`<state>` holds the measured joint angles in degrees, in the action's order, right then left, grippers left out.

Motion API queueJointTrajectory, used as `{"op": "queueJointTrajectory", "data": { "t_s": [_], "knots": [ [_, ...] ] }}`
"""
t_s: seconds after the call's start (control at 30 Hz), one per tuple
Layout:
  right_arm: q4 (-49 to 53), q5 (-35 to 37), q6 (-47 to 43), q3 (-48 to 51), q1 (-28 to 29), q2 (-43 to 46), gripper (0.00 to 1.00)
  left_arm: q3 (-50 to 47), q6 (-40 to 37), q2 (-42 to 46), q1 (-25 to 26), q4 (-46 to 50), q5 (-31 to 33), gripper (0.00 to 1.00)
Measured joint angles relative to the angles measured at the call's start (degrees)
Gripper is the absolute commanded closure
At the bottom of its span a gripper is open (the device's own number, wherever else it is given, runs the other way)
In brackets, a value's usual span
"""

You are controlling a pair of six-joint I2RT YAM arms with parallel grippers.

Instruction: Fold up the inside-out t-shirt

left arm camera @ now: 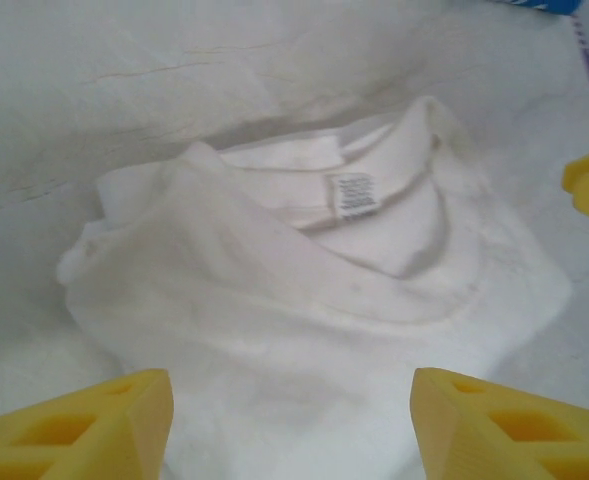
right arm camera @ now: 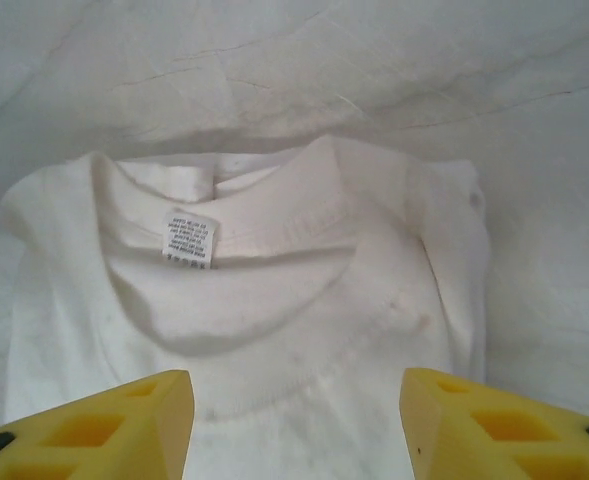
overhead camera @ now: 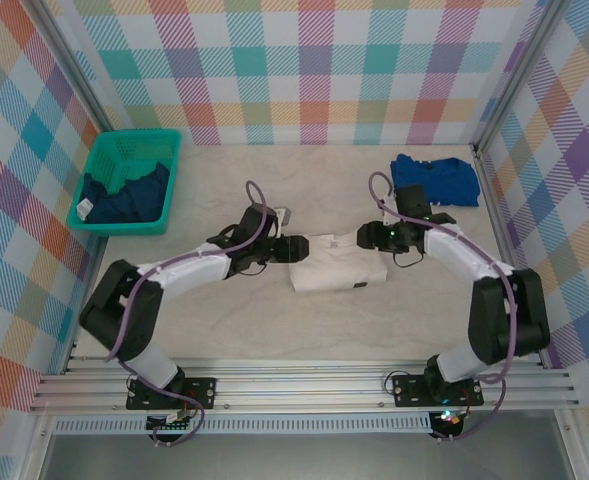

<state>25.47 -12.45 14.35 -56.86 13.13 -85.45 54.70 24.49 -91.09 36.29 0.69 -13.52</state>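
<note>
The shirt [overhead camera: 336,262] lies as a compact folded bundle in the middle of the surface [overhead camera: 274,330], label [right arm camera: 189,238] up. My left gripper [overhead camera: 282,250] sits at its left edge and my right gripper [overhead camera: 371,237] at its right, both with jaws apart, holding nothing. I judge the fold nearly done. I'd square the edges gently, then lift clear without snagging cloth.

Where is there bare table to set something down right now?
Free: far strip between green basket and blue shirt; near strip between white t-shirt and arm bases. Crowded: centre, where left tool and right tool flank the t-shirt.
</note>
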Motion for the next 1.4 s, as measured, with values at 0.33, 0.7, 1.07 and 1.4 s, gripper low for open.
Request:
{"op": "queueJointTrajectory", "data": {
  "t_s": [0.33, 0.7, 1.07, 1.4],
  "knots": [
    [3.72, -5.07, 0.20, -0.24, -6.38, -8.98, 0.19, -2.73, 0.92, -5.97, 5.31, -3.19, -2.49, 0.36],
    [1.09, -12.26, 2.05, -0.66, -4.57, -15.74, 0.29, -3.30, 1.27, -8.76, 5.31, -4.46, -2.49, 0.36],
    [0.44, -13.25, 4.55, -1.84, -4.66, -18.14, 0.58, -3.30, 1.25, -9.05, 5.31, -5.29, -2.43, 0.36],
    [-4.37, -16.48, 3.67, -2.86, -2.05, -19.52, 0.92, -3.13, 0.94, -9.25, 5.31, -4.83, -1.64, 0.36]
  ]
}}
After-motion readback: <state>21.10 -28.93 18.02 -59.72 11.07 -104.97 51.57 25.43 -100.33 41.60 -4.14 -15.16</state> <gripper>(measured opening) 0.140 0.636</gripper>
